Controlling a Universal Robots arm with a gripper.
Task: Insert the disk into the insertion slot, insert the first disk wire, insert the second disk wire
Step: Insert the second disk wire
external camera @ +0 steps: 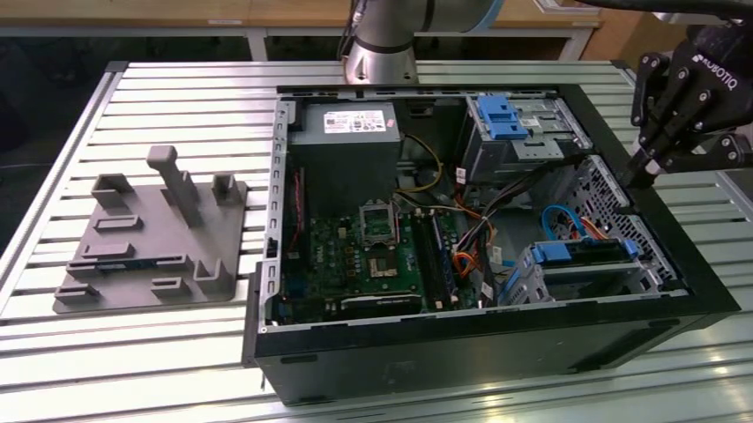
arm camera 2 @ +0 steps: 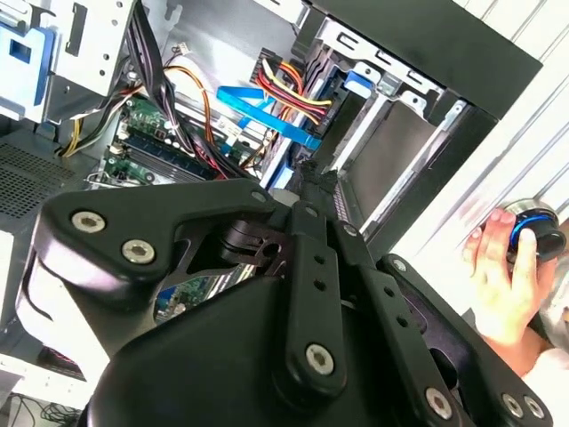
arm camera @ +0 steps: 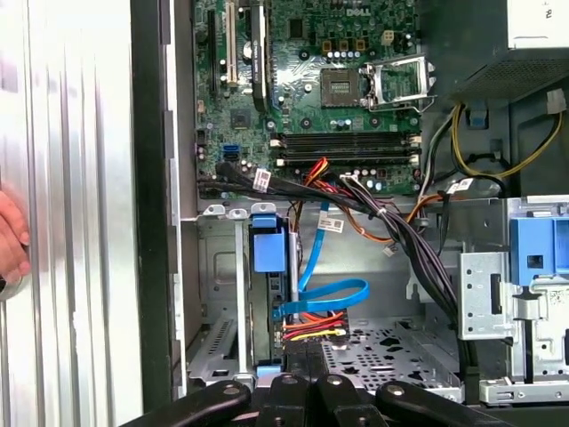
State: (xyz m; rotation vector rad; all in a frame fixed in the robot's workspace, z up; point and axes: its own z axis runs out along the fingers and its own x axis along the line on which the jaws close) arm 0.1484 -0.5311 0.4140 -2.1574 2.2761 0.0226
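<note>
The disk (external camera: 585,255), silver in a bright blue caddy, sits inside the insertion slot (external camera: 612,280), a grey perforated cage at the case's near corner on the exterior view's right. In both wrist views the disk (arm camera: 269,245) (arm camera 2: 356,82) stands edge-on in the cage (arm camera: 218,298). A flat blue wire (arm camera: 325,292) (arm camera 2: 265,111) and a red-yellow-black wire bundle (arm camera: 311,327) (arm camera 2: 286,78) both run to the disk's edge. My black gripper (external camera: 643,174) hangs above the case's wall beside the cage, fingers together and holding nothing (arm camera 2: 311,174) (arm camera: 305,352).
The open computer case (external camera: 471,339) lies on a slatted metal table (external camera: 141,352). Inside are a motherboard (external camera: 376,256), a power supply (external camera: 347,123) and a taller bay with a blue latch (external camera: 506,116). A grey fixture plate (external camera: 147,251) lies left. A person's hand (arm camera 2: 498,276) rests beside the case.
</note>
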